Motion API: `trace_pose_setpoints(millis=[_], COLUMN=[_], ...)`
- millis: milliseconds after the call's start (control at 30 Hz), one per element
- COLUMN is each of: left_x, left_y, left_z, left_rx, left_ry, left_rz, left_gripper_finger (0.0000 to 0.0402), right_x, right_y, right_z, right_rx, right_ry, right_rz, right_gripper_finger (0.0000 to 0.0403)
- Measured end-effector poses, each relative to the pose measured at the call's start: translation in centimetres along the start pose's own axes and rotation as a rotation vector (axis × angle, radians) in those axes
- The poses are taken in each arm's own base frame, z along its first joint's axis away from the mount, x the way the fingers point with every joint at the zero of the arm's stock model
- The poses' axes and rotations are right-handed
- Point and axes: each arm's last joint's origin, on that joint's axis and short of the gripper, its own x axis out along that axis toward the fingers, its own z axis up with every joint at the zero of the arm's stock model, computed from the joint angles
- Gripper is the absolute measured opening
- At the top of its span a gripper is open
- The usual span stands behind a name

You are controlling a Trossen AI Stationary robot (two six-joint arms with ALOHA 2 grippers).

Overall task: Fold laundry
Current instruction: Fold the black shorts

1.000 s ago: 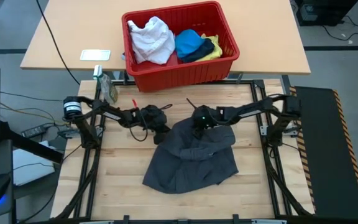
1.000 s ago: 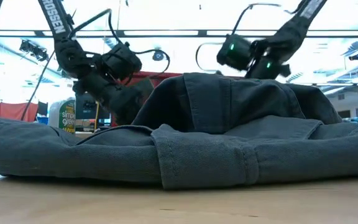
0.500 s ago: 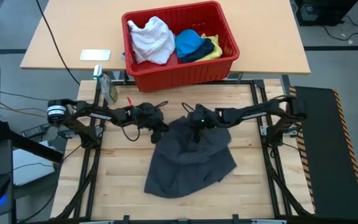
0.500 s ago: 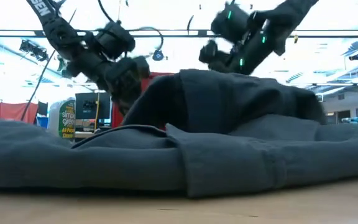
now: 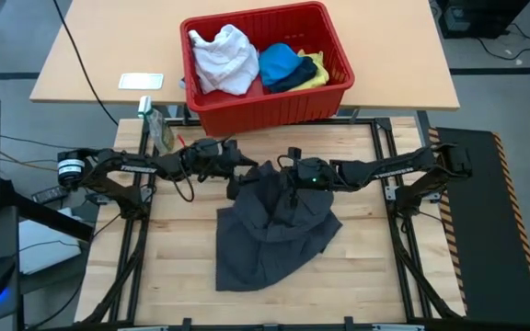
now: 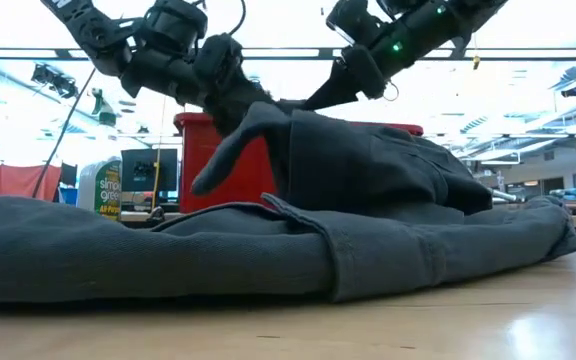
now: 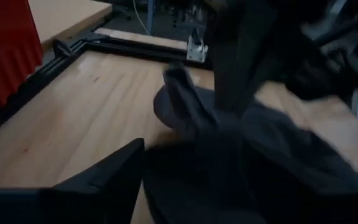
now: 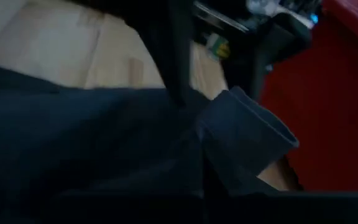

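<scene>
The dark grey garment (image 5: 270,230) lies crumpled mid-table, its near part flat on the wood (image 6: 168,260) and its far part raised. My right gripper (image 5: 286,179) is shut on that raised part, above the table (image 6: 346,82). My left gripper (image 5: 231,170) hovers open just left of it (image 6: 230,95), over a loose flap (image 6: 230,150) that droops from the raised cloth. The white, bright blue, dark navy and yellow garments sit in the red basket (image 5: 343,74). My left gripper stands open over the drooping flap (image 7: 185,106); whether it touches the cloth I cannot tell. My right gripper holds the garment's raised far part (image 6: 313,112), slanting down from the table's right side. The pinch itself is hidden by cloth. That part is lifted and the rest trails onto the table.
The red basket stands on a separate table beyond the far edge (image 6: 203,160). A green-labelled bottle (image 5: 159,133) stands at the far left corner, and a white card (image 5: 141,81) lies on the far table. Bare wood shows left, right and near of the garment.
Both grippers have risen and gone toward the far edge. The garment's far part has been lifted and drawn toward the far left, so the heap is narrower, while its near part stays on the table. A flap now droops free below my left gripper.
</scene>
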Motion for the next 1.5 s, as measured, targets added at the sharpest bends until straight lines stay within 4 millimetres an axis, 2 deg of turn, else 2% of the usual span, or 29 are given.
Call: trace_pose_setpoints(millis=[100, 267, 467, 533, 600, 667, 767, 800, 900, 967, 1033, 1200, 1333, 1500], left_x=[0.1, 0.3, 0.6, 0.7, 0.7, 0.8, 0.9, 0.8, 0.3, -0.3, -0.7, -1.4, -1.7, -2.2], left_y=[-0.1, -0.3, -1.6, -1.9, -2.2, -2.6, -3.1, -3.2, -3.5, -3.5, -3.3, -2.6, -2.4, -2.3], left_z=[0.9, 1.1, 1.9, 2.5, 2.9, 3.0, 3.0, 3.1, 3.8, 3.8, 3.5, 2.0, 0.9, 0.3], left_rx=[-0.033, -0.045, -0.005, -0.006, 0.009, 0.012, 0.008, 0.005, 0.002, -0.001, 0.001, 0.011, 0.003, 0.049], left_ry=[-0.014, 0.037, 0.012, -0.004, -0.002, 0.022, 0.077, 0.093, 0.118, 0.146, 0.184, 0.343, 0.454, 0.521], left_rz=[-0.003, -0.005, -0.05, -0.057, -0.065, -0.076, -0.087, -0.088, -0.069, -0.006, 0.082, 0.27, 0.326, 0.405], left_gripper_finger=[0.0285, 0.0286, 0.027, 0.0243, 0.0198, 0.0139, 0.0037, 0.002, 0.0014, 0.0014, 0.0013, 0.0013, 0.0013, 0.0036], right_x=[-0.1, -1.1, -1.5, -1.6, -1.6, -2.0, -3.2, -3.7, -5.7, -7.0, -7.9, -8.3, -8.8, -9.6], right_y=[0.8, 2.3, 3.2, 3.2, 3.2, 3.0, 2.7, 2.6, 2.5, 2.5, 2.7, 4.8, 6.8, 7.9], right_z=[0.2, 0.7, 1.4, 1.5, 1.7, 1.9, 2.4, 2.5, 2.1, 1.4, 0.1, -5.4, -9.0, -10.2], right_rx=[-0.037, -0.106, -0.125, -0.122, -0.103, -0.075, -0.057, -0.052, -0.029, 0.03, 0.101, 0.138, 0.064, -0.005], right_ry=[0.011, 0.055, 0.005, -0.004, -0.016, -0.024, -0.003, 0.018, 0.091, 0.141, 0.214, 0.41, 0.482, 0.481], right_rz=[-0.054, -0.208, -0.184, -0.186, -0.196, -0.222, -0.352, -0.406, -0.46, -0.393, -0.251, -0.012, 0.03, -0.023], right_gripper_finger=[0.0, 0.0001, 0.0002, 0.0008, 0.0025, 0.0053, 0.0103, 0.012, 0.017, 0.0198, 0.0219, 0.0233, 0.0225, 0.021])
